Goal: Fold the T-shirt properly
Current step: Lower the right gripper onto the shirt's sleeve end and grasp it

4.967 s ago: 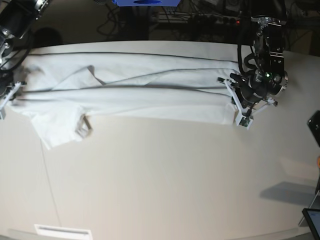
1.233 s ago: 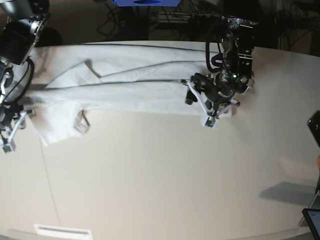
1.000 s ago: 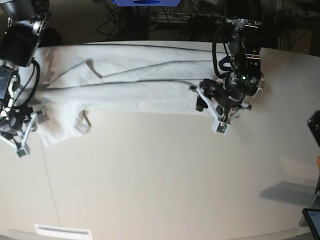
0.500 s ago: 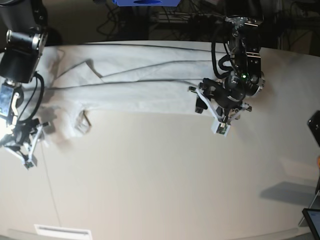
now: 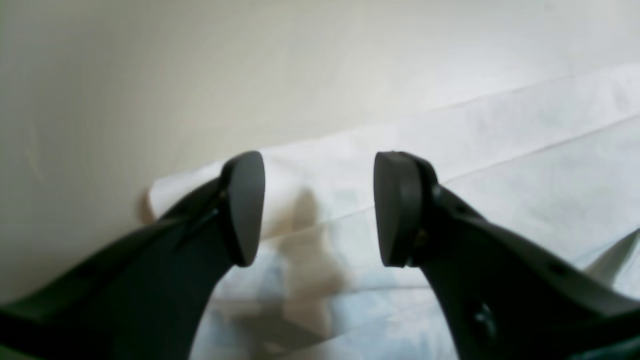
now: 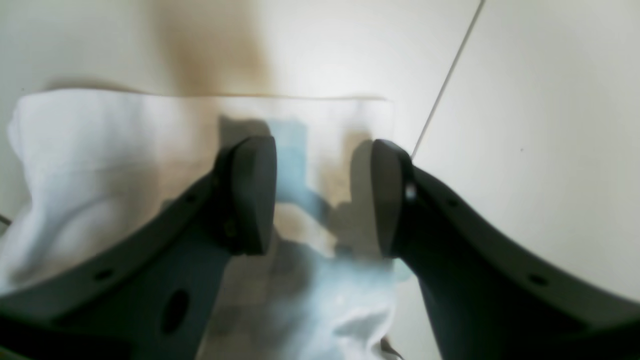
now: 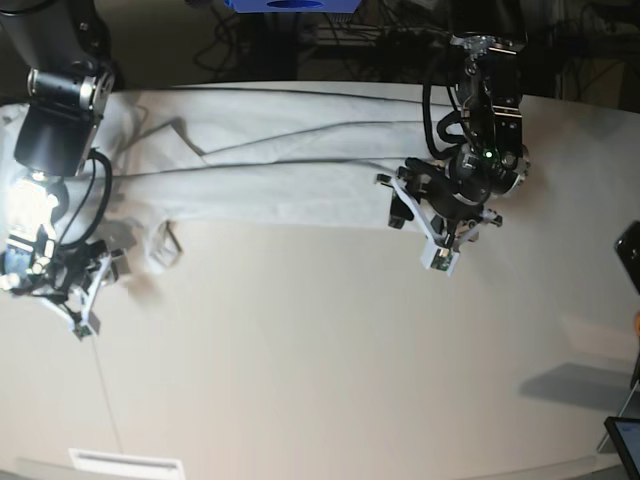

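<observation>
Lying stretched along the far surface (image 7: 320,360): T-shirt (image 7: 290,170) | left gripper (image 5: 320,207): jaws apart, empty, over its end | right gripper (image 6: 322,197): jaws apart, straddling a blurred sleeve edge

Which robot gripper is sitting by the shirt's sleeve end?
The right gripper, on the base view's left, beside the T-shirt's sleeve. The left gripper hovers at the other end.

Soft matt white cloth T-shirt (image 7: 290,165) creased beneath the left gripper (image 5: 318,207), smooth hard off-white surface (image 7: 330,360) with faint sheen, matt black plastic fingers (image 6: 252,197)
</observation>
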Action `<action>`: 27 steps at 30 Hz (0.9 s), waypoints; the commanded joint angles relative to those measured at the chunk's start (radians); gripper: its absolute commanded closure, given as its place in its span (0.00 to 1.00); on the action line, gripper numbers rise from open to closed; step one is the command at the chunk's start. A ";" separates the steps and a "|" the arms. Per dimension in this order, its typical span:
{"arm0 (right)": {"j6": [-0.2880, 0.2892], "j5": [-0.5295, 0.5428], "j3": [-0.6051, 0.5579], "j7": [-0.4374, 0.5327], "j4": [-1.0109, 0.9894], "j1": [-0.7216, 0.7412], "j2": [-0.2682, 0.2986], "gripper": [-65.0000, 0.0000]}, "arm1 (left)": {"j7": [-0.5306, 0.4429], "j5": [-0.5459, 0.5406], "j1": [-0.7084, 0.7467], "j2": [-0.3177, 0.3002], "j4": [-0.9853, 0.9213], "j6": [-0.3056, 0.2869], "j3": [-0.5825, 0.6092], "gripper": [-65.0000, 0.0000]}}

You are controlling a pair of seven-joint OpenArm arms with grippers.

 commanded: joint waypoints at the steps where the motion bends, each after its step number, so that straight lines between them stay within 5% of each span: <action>1: -0.001 0.001 0.002 0.021 -0.008 0.035 0.012 0.54 | -0.018 -0.003 -0.011 -0.005 0.017 0.005 -0.004 0.48; 10: -0.001 0.000 0.002 0.098 -0.134 0.038 0.014 0.56 | -0.018 -0.003 -0.011 -0.006 0.016 0.005 -0.005 0.48; 12: -0.001 0.000 0.002 0.095 -0.135 0.038 0.014 0.65 | -0.018 -0.003 -0.012 -0.006 0.016 0.005 -0.005 0.48; 15: -0.001 0.000 0.002 0.093 -0.137 0.038 0.014 0.97 | -0.018 -0.003 -0.012 -0.006 0.016 0.005 -0.005 0.48; 16: -0.001 -0.002 0.002 0.091 -0.137 0.038 0.014 1.00 | -0.018 -0.002 -0.012 -0.006 0.016 0.005 -0.005 0.48; 27: -0.001 -0.002 0.010 -0.111 0.185 -0.004 0.014 1.00 | -0.018 0.001 -0.034 -0.006 0.013 0.005 -0.007 0.48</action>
